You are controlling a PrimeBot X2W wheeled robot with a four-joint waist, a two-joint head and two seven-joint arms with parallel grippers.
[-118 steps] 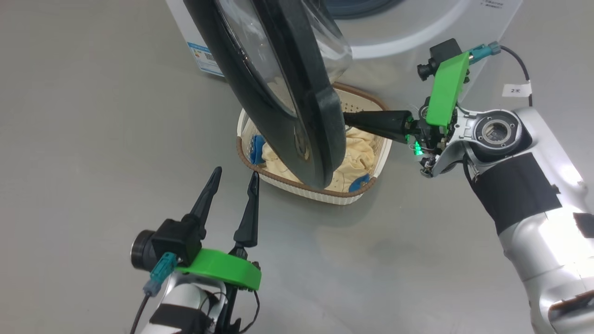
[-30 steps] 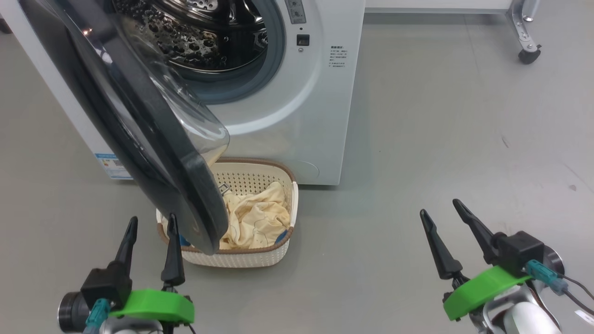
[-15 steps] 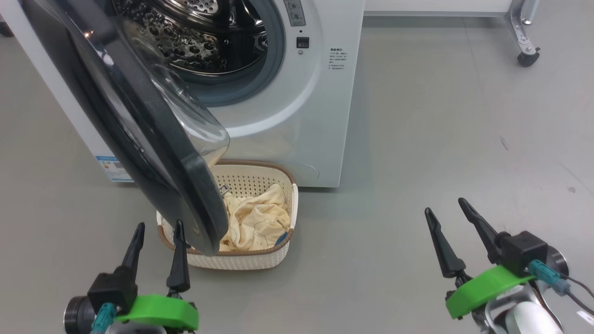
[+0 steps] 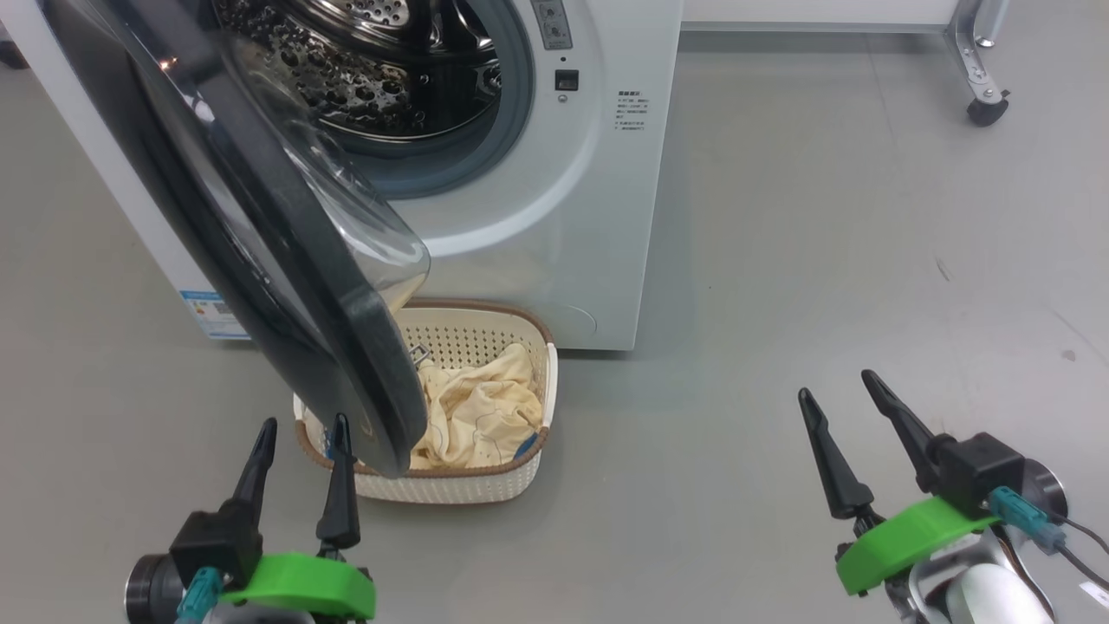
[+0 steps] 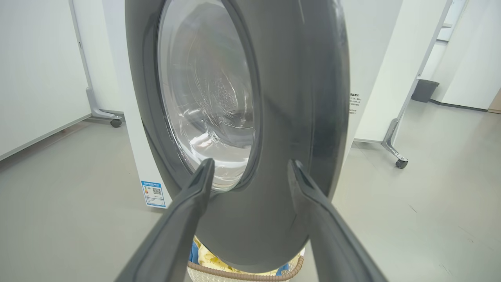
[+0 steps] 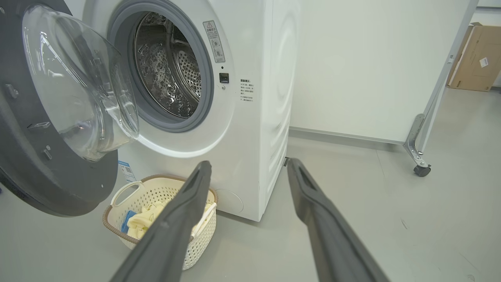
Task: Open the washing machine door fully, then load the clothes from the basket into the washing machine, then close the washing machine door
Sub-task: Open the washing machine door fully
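A big white front-loading washing machine (image 4: 554, 217) stands on the smooth grey floor (image 4: 780, 260), its grey gasket and shiny steel drum (image 4: 381, 61) exposed. The large round glossy black washing machine door (image 4: 251, 234), with a bulging clear glass bowl at its centre, is swung out from the opening on its left-hand hinge. Its outer edge points toward the robot and the bowl faces the right side of the head view.

A small rounded-rectangular cream plastic basket (image 4: 459, 487) with perforated sides and a brown woven-look rim sits on the floor just in front of the machine's lower front edge. In the head view the door's lower edge hangs over the basket's left part. Pale cream-yellow soft clothes (image 4: 476, 407) with thin dark lines and small blue parts lie crumpled inside the basket. A blue label (image 4: 212, 316) shows at the machine's lower left corner.

The left gripper (image 4: 305, 421) is near the basket's left front corner. Its two long dark fingers are spread apart and empty, pointing at the door's outer face in the left wrist view. The right gripper (image 4: 835, 382) is above bare floor, well apart from the basket on its right. Its fingers are likewise parted and hold nothing. A wheeled metal foot (image 4: 983, 95) stands at the floor's far right.
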